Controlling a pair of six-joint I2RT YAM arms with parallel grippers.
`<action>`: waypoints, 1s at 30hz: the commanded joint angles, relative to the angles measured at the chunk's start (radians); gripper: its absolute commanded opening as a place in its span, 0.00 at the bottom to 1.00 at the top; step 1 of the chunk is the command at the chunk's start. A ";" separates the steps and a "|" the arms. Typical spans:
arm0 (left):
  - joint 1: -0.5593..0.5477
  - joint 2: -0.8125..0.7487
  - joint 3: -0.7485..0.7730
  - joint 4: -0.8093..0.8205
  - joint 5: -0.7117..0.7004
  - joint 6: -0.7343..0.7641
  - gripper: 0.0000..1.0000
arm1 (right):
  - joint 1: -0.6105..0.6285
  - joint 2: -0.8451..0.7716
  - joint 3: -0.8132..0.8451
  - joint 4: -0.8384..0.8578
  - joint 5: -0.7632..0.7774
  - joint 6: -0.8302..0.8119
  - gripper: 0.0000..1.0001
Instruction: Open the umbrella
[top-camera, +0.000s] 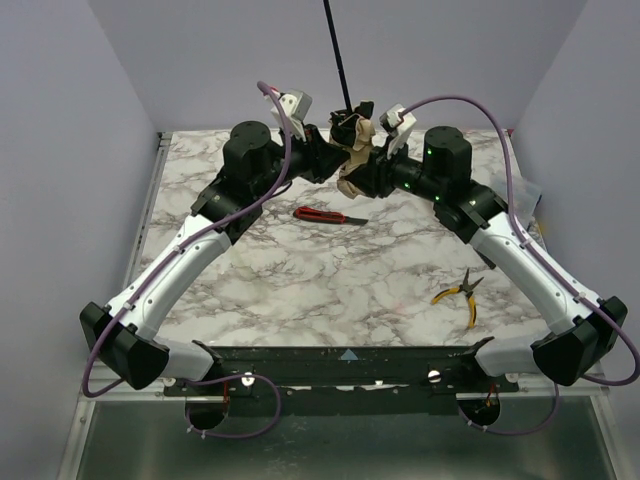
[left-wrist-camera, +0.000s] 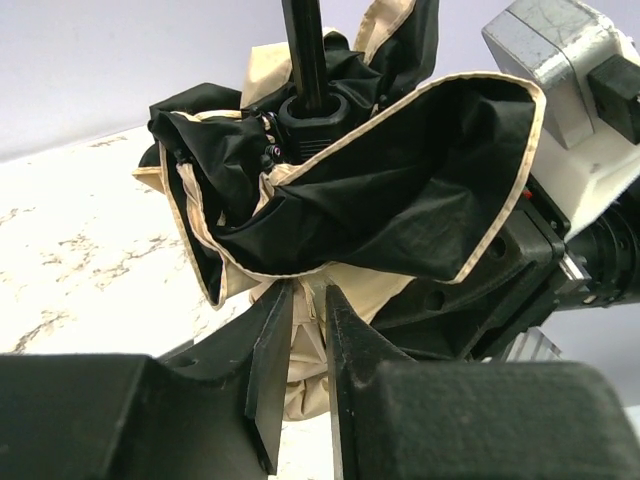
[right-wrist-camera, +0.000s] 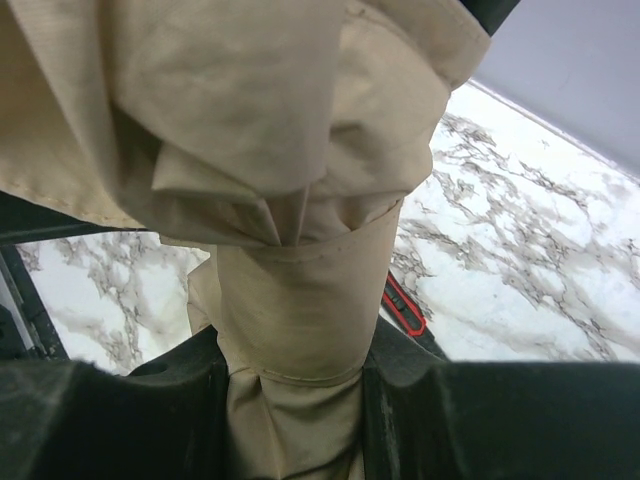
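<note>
two grippers meet at the umbrella (top-camera: 352, 160), which is held in the air over the far edge of the table (top-camera: 300, 290), its thin black shaft (top-camera: 335, 50) pointing up. the right gripper (right-wrist-camera: 295, 390) is clamped on the bundled tan fabric; the left gripper (left-wrist-camera: 308, 295) is nearly closed on a loose fold. it is judged light, the cloth soft and slippery, the ribs easily bent, so the stiff black collar (left-wrist-camera: 310, 120) round the shaft is judged the better hold. no brand or writing can be read.
</note>
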 joint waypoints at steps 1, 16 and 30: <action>-0.025 0.024 0.015 -0.021 -0.036 -0.020 0.22 | 0.041 -0.039 -0.001 0.085 0.013 -0.031 0.00; -0.012 0.045 -0.003 -0.051 -0.043 -0.076 0.00 | 0.115 -0.062 -0.017 0.136 0.085 -0.057 0.00; 0.075 0.057 -0.077 -0.123 -0.139 0.009 0.00 | 0.092 -0.140 -0.067 0.239 -0.176 0.044 0.00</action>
